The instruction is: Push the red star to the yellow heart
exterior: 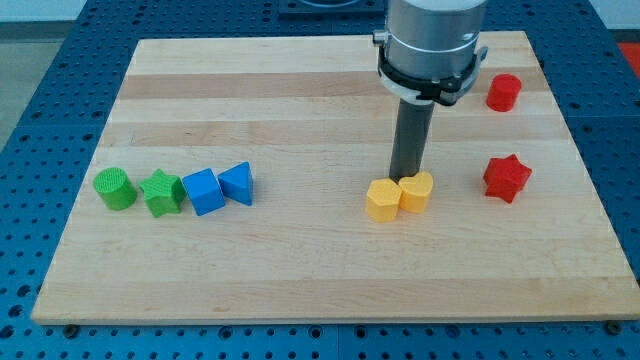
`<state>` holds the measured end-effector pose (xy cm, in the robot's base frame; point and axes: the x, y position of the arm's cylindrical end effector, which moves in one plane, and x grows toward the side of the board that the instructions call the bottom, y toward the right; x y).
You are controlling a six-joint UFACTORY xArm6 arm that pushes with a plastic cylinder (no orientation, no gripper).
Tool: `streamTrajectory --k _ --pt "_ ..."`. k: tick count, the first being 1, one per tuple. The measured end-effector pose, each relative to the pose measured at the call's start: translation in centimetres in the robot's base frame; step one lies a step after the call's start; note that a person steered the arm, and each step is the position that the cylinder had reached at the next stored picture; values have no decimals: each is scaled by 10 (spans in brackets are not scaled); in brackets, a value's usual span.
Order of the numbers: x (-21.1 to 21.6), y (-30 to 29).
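Eight blocks sit on your wooden board [300, 90], and your tip [405, 178] is planted right behind the yellow pair in the middle. There is no claw on this arm to report as wide, narrow or holding — it ends in a straight dark rod, and that rod comes down just at the top edge of the yellow heart [417, 191], touching it or very nearly so; you cannot tell which from here. The yellow hexagon [381, 201] sits pressed against the heart on the view's left.

Your red star [505, 178] is off to the view's right of the heart, at about the same height on the board, with bare wood between them — apart, not touching. The tip is well clear of the star. A red cylinder [504, 92] stands further up, near the board's right edge.

Over on the view's left runs a tidy row: green cylinder [115, 188], green star [161, 193], blue cube [203, 191], blue triangle [238, 183].
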<state>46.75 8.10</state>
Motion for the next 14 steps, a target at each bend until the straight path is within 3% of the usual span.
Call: streamTrajectory --k 2,4,6,7,11,12,14 --pt "10 3" --pt "-62 17" --pt "-73 99" --pt "-34 118" --pt "-11 120" --pt "-18 139" --pt "9 168"
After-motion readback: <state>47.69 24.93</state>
